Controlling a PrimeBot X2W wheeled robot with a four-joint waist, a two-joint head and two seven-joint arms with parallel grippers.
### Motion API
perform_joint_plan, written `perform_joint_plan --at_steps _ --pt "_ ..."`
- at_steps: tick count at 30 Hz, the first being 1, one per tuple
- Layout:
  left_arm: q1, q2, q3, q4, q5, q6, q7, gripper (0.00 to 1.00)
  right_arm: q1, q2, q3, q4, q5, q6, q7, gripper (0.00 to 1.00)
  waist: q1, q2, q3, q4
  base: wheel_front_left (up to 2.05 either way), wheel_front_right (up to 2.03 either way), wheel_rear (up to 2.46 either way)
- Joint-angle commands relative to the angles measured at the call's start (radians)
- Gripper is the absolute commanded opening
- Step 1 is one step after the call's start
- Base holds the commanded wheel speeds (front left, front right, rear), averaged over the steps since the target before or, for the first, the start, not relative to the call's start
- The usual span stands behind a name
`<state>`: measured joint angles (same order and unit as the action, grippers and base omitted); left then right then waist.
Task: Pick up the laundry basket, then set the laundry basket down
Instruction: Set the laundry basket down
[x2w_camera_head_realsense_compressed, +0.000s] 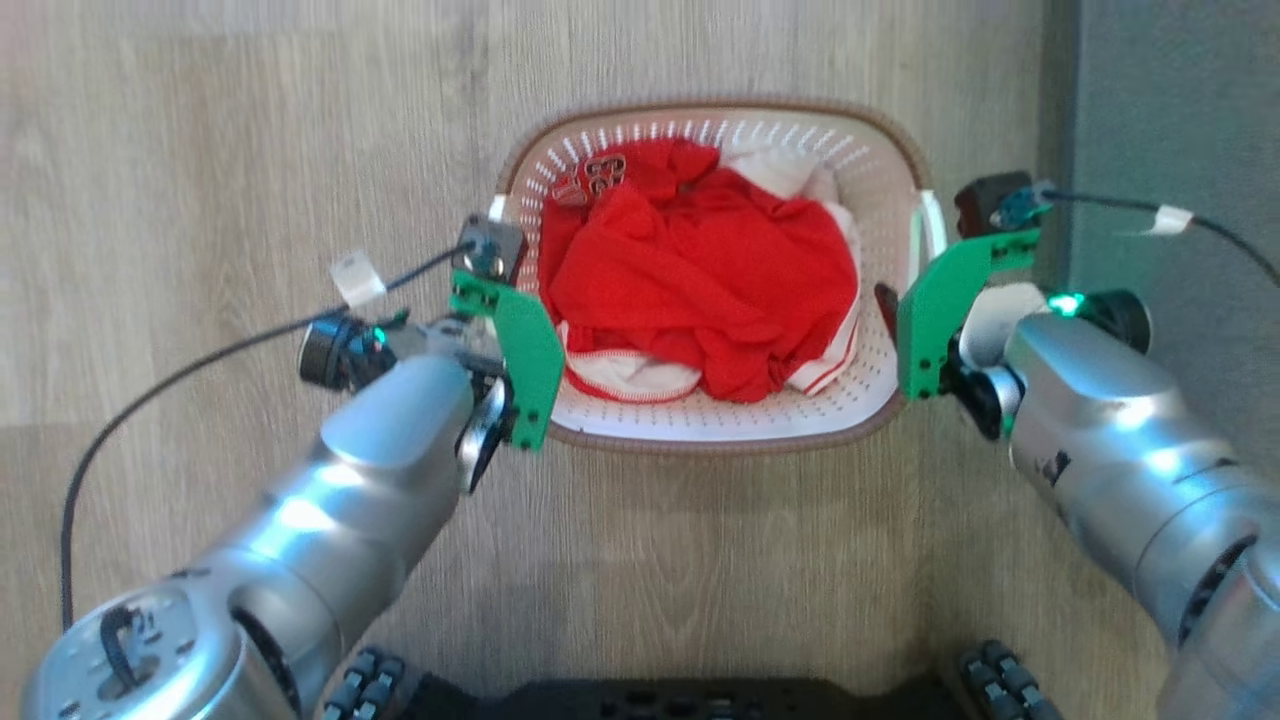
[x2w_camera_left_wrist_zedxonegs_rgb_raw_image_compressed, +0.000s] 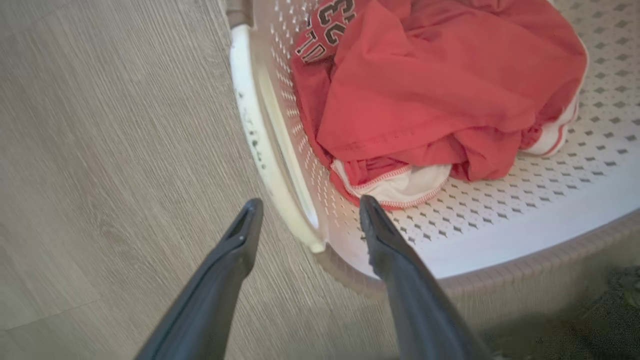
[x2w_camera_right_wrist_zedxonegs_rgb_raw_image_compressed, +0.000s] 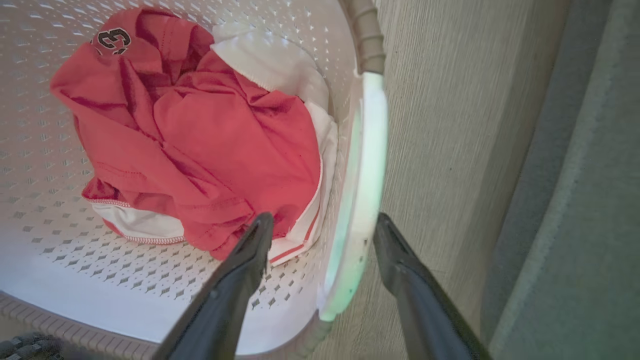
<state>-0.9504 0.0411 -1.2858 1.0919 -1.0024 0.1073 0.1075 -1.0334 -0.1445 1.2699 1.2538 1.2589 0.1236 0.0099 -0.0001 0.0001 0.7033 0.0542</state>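
The laundry basket (x2w_camera_head_realsense_compressed: 720, 438), white perforated plastic with a brown woven-look rim, sits on the wood-look floor in front of me and holds crumpled red and white clothes (x2w_camera_head_realsense_compressed: 700, 270). My left gripper (x2w_camera_left_wrist_zedxonegs_rgb_raw_image_compressed: 310, 202) is open at the basket's left side. One finger is outside and one inside the wall, astride the white handle (x2w_camera_left_wrist_zedxonegs_rgb_raw_image_compressed: 260, 140), and no squeeze on the handle shows. My right gripper (x2w_camera_right_wrist_zedxonegs_rgb_raw_image_compressed: 324, 217) is open the same way over the right handle (x2w_camera_right_wrist_zedxonegs_rgb_raw_image_compressed: 367, 165). In the head view both wrists, with their green brackets, flank the basket.
A grey strip of upholstery (x2w_camera_head_realsense_compressed: 1170, 120) runs close along the basket's right side, beside my right arm. Black cables trail from both wrists. My dark base (x2w_camera_head_realsense_compressed: 680, 700) lies at the bottom edge. Bare wood floor (x2w_camera_head_realsense_compressed: 200, 150) spreads to the left.
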Motion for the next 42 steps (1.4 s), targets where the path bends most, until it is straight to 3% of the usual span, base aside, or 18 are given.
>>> perform_joint_plan --at_steps 1,7,15,31,34,37,42 --pt "0.016 0.009 0.006 0.001 0.004 -0.002 0.002 1.00 0.058 0.012 0.007 0.001 -0.005 0.007 0.001 1.00 0.0001 -0.0001 -0.038 -0.003 0.00 0.00 0.00" --pt "0.063 0.009 0.006 0.030 0.002 0.014 -0.017 1.00 0.084 0.021 0.007 0.016 -0.005 0.007 0.027 1.00 0.0001 -0.0001 -0.122 -0.002 0.00 0.00 0.00" --pt "0.107 0.009 0.006 0.050 -0.012 -0.015 -0.074 1.00 0.141 0.027 -0.014 0.032 0.000 0.007 0.000 1.00 0.0001 -0.0001 -0.275 -0.009 0.00 0.00 0.00" --pt "0.208 0.009 0.067 0.099 -0.061 -0.039 -0.347 1.00 0.221 0.028 -0.107 0.017 0.047 0.007 -0.247 1.00 0.0001 -0.0001 -0.555 -0.031 0.00 0.00 0.00" --pt "0.212 0.010 0.116 0.081 -0.067 -0.020 -0.367 1.00 0.215 0.013 -0.135 -0.017 0.040 0.007 -0.269 1.00 0.0001 -0.0001 -0.579 -0.033 0.00 0.00 0.00" --pt "0.195 0.041 0.208 -0.025 -0.006 0.039 -0.369 1.00 0.172 -0.035 -0.226 -0.090 -0.016 0.007 -0.271 1.00 0.0001 -0.0001 -0.584 -0.030 0.00 0.00 0.00" --pt "0.297 0.107 0.443 -0.321 0.189 0.135 -0.369 1.00 0.218 -0.108 -0.507 -0.292 -0.228 0.007 -0.271 1.00 0.0001 -0.0001 -0.599 -0.028 0.00 0.00 0.00"
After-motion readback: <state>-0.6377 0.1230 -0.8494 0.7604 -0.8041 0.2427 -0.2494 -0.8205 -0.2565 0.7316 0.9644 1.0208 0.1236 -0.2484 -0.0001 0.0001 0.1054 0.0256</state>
